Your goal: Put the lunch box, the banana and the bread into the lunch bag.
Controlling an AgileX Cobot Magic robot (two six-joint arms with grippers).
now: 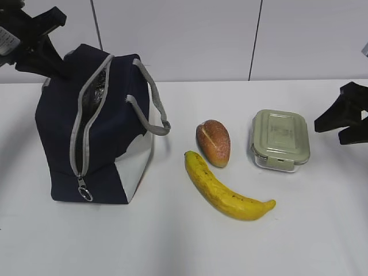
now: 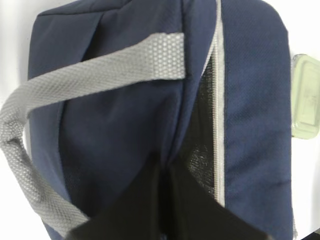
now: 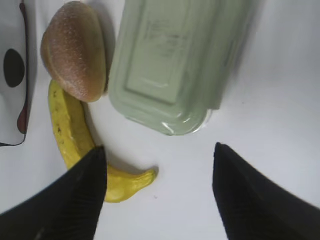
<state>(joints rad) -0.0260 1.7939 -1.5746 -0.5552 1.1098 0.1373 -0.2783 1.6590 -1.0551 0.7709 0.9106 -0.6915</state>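
The navy lunch bag (image 1: 109,132) stands at the left with its zipper open. My left gripper (image 1: 56,66) is at the bag's top back corner. In the left wrist view its jaws (image 2: 167,170) are closed together on the fabric edge of the bag's opening (image 2: 200,125). The bread (image 1: 214,142), the banana (image 1: 224,187) and the green-lidded lunch box (image 1: 280,140) lie on the table right of the bag. My right gripper (image 1: 329,133) is open and empty, just right of the lunch box. In the right wrist view it (image 3: 159,150) hovers near the lunch box (image 3: 170,65), the bread (image 3: 75,50) and the banana (image 3: 70,130).
The bag's grey strap handle (image 1: 152,106) hangs toward the bread. The zipper's ring pull (image 1: 85,192) is low on the bag's front. The bag's white side panel (image 3: 12,75) shows at the left of the right wrist view. A white wall stands behind the table.
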